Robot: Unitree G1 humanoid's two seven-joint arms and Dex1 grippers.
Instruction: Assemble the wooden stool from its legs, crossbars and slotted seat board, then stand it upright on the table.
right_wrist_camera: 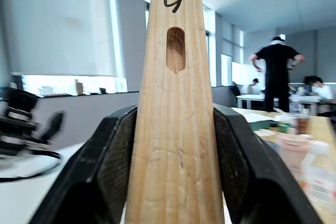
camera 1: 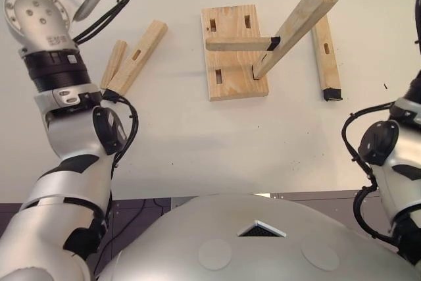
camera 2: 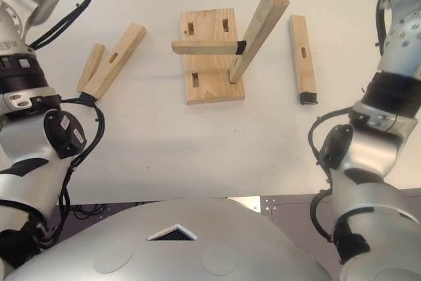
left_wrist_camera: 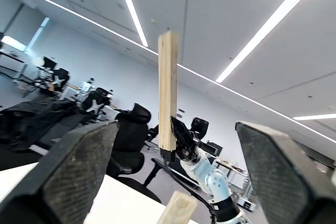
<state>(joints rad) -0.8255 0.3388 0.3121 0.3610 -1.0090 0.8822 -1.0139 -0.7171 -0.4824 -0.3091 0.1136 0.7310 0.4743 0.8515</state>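
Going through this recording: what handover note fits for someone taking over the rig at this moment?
Left gripper: open, holding nothing.
Right gripper: shut on the held leg, upright.
Seat board lies flat mid-table. The standing leg leans in its near right slot, with the fitted crossbar joined to it.
Loose on the table: the right-side leg beside the board; the left-side leg and short crossbar side by side, farther left.
Done: one leg and one crossbar fitted.
Left: three legs, the short crossbar, then stand the stool upright.
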